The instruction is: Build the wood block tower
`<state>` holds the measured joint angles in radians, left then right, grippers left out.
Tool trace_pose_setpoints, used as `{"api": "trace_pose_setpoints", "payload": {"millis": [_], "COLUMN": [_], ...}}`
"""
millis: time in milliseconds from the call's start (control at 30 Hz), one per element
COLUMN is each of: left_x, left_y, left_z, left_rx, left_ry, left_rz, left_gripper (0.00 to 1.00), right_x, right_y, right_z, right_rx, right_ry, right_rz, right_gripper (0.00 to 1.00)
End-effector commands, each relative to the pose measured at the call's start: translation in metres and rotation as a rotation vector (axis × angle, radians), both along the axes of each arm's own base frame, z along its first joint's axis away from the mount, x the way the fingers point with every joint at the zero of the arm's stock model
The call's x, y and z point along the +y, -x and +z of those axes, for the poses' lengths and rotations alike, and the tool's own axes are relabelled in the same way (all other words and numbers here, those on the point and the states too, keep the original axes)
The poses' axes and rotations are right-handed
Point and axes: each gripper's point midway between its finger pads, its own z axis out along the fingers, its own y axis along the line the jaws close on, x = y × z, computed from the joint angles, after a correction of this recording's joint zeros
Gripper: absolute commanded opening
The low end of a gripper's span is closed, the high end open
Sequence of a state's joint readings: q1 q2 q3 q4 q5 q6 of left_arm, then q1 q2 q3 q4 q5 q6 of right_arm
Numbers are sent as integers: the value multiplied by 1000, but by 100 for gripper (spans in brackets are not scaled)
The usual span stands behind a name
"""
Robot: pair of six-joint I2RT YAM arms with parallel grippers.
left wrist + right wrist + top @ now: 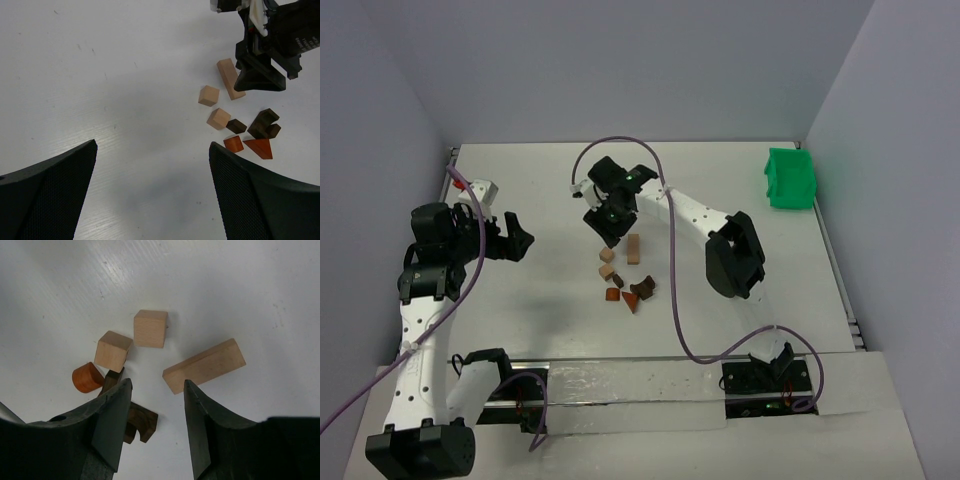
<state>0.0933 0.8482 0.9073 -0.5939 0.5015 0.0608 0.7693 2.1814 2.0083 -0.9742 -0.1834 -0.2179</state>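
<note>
White tabletop, closed in by pale walls, carries the wood blocks loose in one layer near its middle, none stacked. Nearest lies a reddish wedge, with dark brown pieces touching it, then two tan cubes. The tan bar lies flat, its long axis running near edge to far edge. Toward the left edge the left gripper gapes wide, empty. Just beside the bar's far end hangs the right gripper, jaws partly apart, holding nothing. At the far right corner sits a green bin; its contents cannot be told.
</note>
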Motion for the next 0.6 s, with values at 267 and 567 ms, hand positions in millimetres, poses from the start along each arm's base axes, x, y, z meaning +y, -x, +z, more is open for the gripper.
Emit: {"api": "trace_pose_setpoints", "payload": {"millis": [267,567], "left_x": [0,1], "left_y": [-2,-2], "left_z": [9,10], "left_rx": [-35,-40], "left_ry": [0,-2], "left_rz": [10,15], "left_gripper": [99,99], "right_x": [22,25], "right_y": [9,-2], "right_z": [-18,-40], "right_rx": [60,56], "right_ry": [21,78], "right_rz": [-87,-146], "right_gripper": [56,63]}}
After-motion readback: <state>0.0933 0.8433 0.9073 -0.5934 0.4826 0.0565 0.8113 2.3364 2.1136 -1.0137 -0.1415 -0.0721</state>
